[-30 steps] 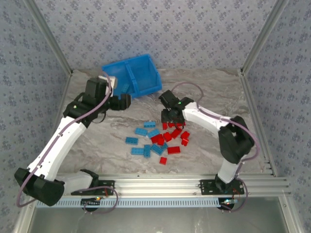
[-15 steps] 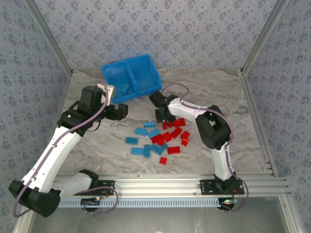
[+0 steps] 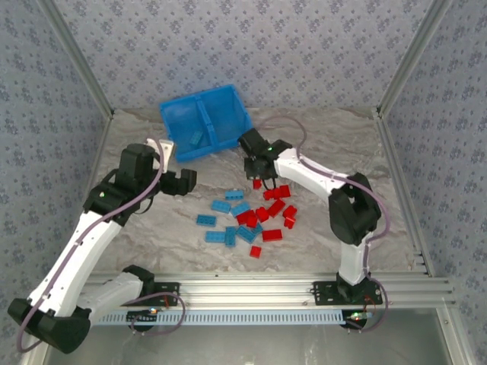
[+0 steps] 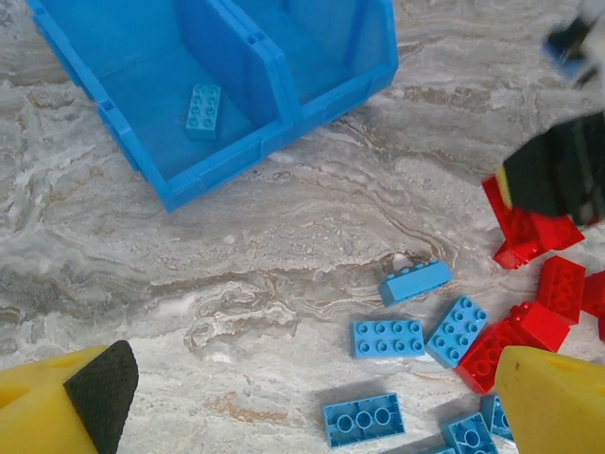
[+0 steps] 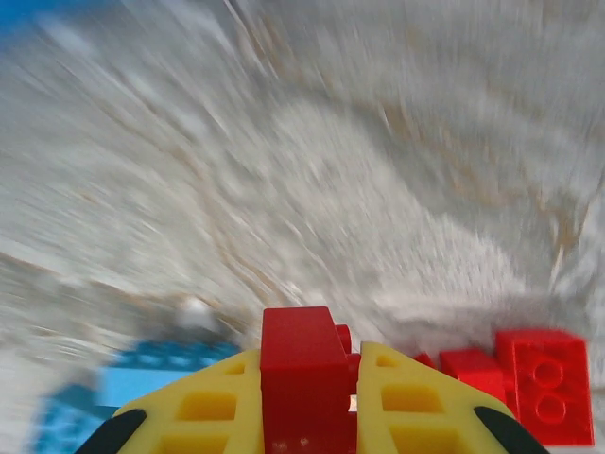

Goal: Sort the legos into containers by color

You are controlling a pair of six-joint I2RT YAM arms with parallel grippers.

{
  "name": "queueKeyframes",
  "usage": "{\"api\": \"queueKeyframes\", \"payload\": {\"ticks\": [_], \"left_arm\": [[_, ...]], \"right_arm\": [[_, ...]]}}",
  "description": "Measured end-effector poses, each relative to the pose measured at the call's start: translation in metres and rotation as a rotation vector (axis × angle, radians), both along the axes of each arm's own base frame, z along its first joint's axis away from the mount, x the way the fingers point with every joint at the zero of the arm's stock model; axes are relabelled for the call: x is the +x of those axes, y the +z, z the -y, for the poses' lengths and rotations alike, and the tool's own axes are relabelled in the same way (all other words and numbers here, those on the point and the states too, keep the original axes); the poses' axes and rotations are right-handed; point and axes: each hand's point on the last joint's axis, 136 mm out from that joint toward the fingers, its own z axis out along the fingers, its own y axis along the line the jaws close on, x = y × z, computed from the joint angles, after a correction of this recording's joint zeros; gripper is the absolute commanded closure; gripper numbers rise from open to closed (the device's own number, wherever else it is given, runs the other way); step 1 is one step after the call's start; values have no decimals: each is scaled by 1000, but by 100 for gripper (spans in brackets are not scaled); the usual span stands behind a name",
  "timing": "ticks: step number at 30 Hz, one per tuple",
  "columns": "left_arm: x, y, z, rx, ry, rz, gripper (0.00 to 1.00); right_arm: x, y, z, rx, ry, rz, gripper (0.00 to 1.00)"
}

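Far left: left claw (image 3: 185, 181), spread wide, nothing gripped, hanging over bare marbled bench (image 3: 171, 228). Beyond it, toward the back wall: blue bin (image 4: 227, 163), set at an angle, split by a central divider (image 4: 232, 57) into two compartments. In the left compartment, one light blue brick (image 4: 203, 106), lying flat, studs up. Mid-bench, well apart from the bin: loose light blue legos (image 3: 228, 222), scattered singly and in pairs. Just right of those, touching in places: red legos (image 3: 272, 217) in a loose heap. At the heap's far edge, between heap and bin: right claw (image 3: 257, 176), clamped on a red brick (image 5: 301, 369), pinched between the yellow fingers (image 5: 406, 411). Right wrist view heavily blurred; more red pieces low at its right edge.
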Motion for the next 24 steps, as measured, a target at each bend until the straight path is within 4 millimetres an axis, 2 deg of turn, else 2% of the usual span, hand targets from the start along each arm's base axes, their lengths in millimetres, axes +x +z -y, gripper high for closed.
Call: {"api": "queueKeyframes", "payload": {"ticks": [4,7,10,14,18,24], "left_arm": [[-6,10,-3,-27,0,58,1],[-8,17,-3,-47,-9,95,1],[-8,18,-2,-57,-16,106,1],[-8,14,1,-64,-30,96,1],[-8,11,4,-69,-42,87,1],[-7,9,5,-70,-43,82,1]], "right_arm": [[34,75,-21,113,3,204,83],[61,107,-37,158,5,305,83],[92,115,-54,174,10,370,82],[136,91,-73,148,10,408,83],[178,49,-82,111,5,414,83],[212,-7,-81,50,17,414,79]]}}
